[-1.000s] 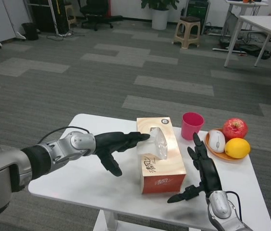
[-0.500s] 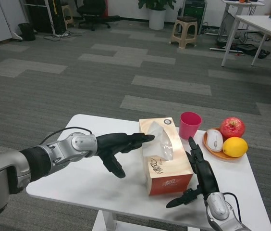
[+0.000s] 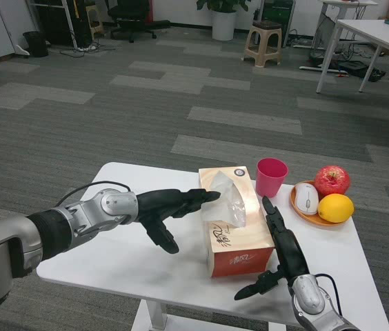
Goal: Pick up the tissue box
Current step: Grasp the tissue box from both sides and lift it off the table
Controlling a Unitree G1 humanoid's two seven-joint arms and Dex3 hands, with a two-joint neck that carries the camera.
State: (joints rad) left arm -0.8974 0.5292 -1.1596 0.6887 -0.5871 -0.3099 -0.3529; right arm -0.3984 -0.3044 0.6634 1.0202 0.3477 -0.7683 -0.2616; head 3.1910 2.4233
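The tissue box is orange and cream, with a white tissue sticking out of its top, and it lies on the white table near the middle. My left hand is open, its fingers spread and stretched toward the box's left side, fingertips reaching the top edge near the tissue. My right hand is open too, standing upright with flat fingers right beside the box's right side, thumb pointing under the near corner. Whether either hand touches the box is unclear.
A pink cup stands just right of the box's far end. An orange plate at the right holds a red apple, a yellow lemon and a white computer mouse. Grey carpet, chairs and desks lie beyond.
My right hand has closed in on the box's right side. The left hand holds its place at the left side. The camera shifted slightly.
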